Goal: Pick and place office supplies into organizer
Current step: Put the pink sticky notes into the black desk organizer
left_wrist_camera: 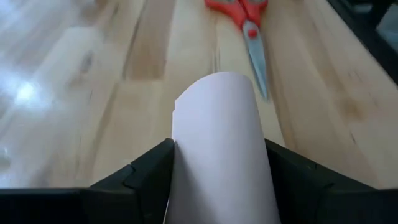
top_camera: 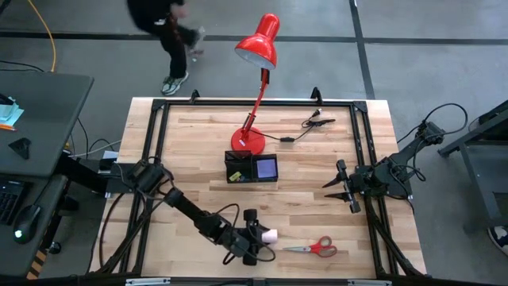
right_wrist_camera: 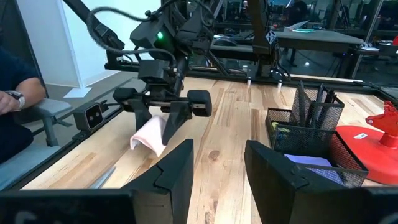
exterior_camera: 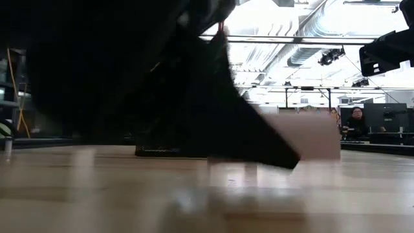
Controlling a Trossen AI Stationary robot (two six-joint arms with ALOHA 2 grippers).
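Here, one pink pad [top_camera: 270, 235], one scissors [top_camera: 315, 248].

overhead cam, table-level cam, two wrist cams; shared: pink pad [top_camera: 270, 236]

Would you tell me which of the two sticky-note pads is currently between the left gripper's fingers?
The pink pad, bent between the left gripper's fingers near the scissors. The purple pad lies in the organizer.
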